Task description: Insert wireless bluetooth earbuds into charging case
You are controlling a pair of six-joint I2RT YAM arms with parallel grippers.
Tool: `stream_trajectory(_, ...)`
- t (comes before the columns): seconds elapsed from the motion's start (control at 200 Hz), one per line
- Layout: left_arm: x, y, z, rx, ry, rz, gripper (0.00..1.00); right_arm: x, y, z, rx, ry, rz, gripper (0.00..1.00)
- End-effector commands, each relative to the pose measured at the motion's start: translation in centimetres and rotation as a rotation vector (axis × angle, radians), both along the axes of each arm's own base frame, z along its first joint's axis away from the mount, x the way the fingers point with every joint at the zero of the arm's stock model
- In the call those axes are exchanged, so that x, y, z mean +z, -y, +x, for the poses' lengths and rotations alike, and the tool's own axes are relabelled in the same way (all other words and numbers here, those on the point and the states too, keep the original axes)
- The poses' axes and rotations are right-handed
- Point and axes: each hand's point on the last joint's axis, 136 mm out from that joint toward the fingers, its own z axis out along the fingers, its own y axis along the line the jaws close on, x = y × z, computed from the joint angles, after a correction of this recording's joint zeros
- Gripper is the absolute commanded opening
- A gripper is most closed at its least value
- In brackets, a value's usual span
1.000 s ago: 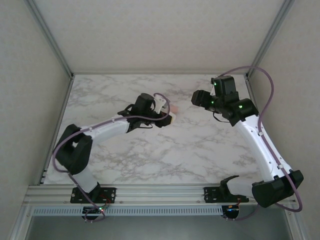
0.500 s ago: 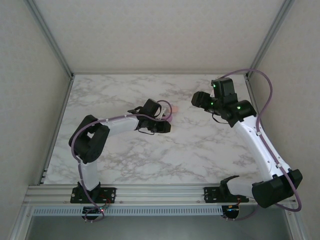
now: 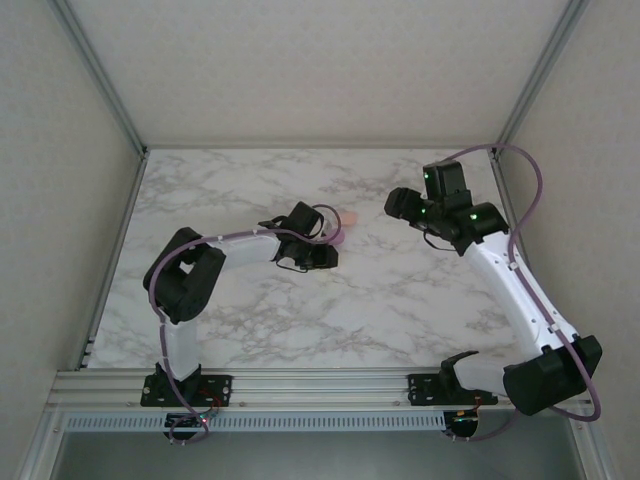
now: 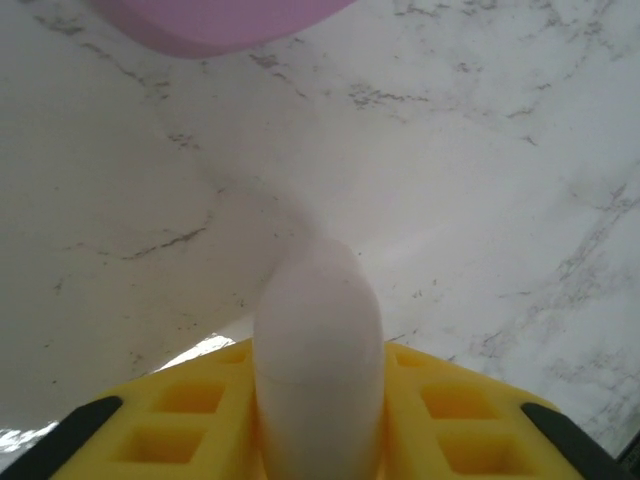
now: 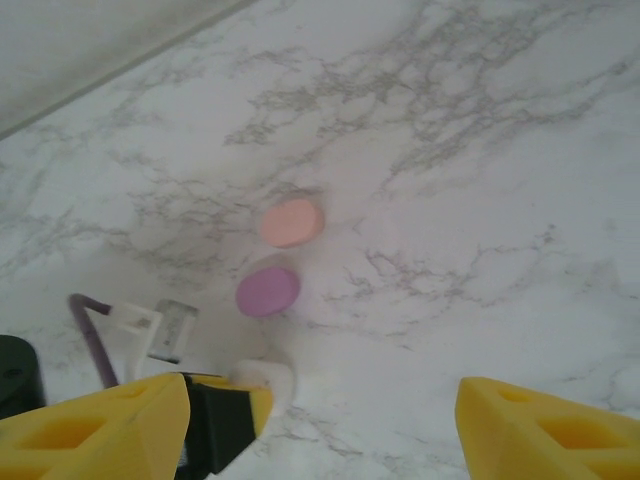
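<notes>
Purple case (image 4: pixel 215 20) sits beyond left gripper's (image 4: pixel 320 372) white case (image 4: pixel 320 300).

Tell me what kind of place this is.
Most likely a robotics lab test cell, not a home or shop: a white marble-patterned tabletop boxed in by plain pale wall panels on silver aluminium frame posts, with a metal mounting rail along the near edge.

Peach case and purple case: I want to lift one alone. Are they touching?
Apart. The right wrist view shows the peach case and the purple case lying side by side with a visible gap between their edges.
</notes>
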Motion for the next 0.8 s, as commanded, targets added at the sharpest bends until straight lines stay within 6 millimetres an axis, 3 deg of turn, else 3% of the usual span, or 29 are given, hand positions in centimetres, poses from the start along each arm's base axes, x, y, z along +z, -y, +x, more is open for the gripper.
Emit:
stream_trajectory(0.0, -0.8, -1.6, 0.1, 0.047, -0.017, 0.063, 0.33, -0.3, 1.9, -0.2, -0.069, 0.015, -0.038, 0.72)
stream_trajectory(0.18, -0.4, -2.4, 0.3, 0.064, 0.006, 0.084, 0.42, -0.5, 3.1, -0.1, -0.101, 0.018, -0.065, 0.75)
stream_trajectory(0.35, 0.6, -3.2, 0.6, 0.072, 0.051, 0.102, 0.50, -0.4, 4.8, -0.1, -0.154, 0.045, -0.132, 0.84)
stream_trajectory(0.581, 2.6, -4.9, 1.4, 0.126, 0.143, 0.126, 0.71, -0.2, 7.2, -0.4, -0.228, 0.110, -0.226, 0.98)
stream_trajectory(0.641, 3.2, -5.3, 1.6, 0.141, 0.165, 0.130, 0.80, -0.2, 7.7, -0.5, -0.241, 0.121, -0.248, 0.99)
stream_trajectory(0.726, 4.0, -6.1, 2.0, 0.162, 0.204, 0.139, 0.86, -0.5, 8.4, -0.5, -0.254, 0.134, -0.284, 0.99)
stream_trajectory(0.791, 4.8, -6.7, 2.3, 0.184, 0.239, 0.141, 0.98, -0.7, 8.9, -0.2, -0.260, 0.153, -0.325, 0.99)
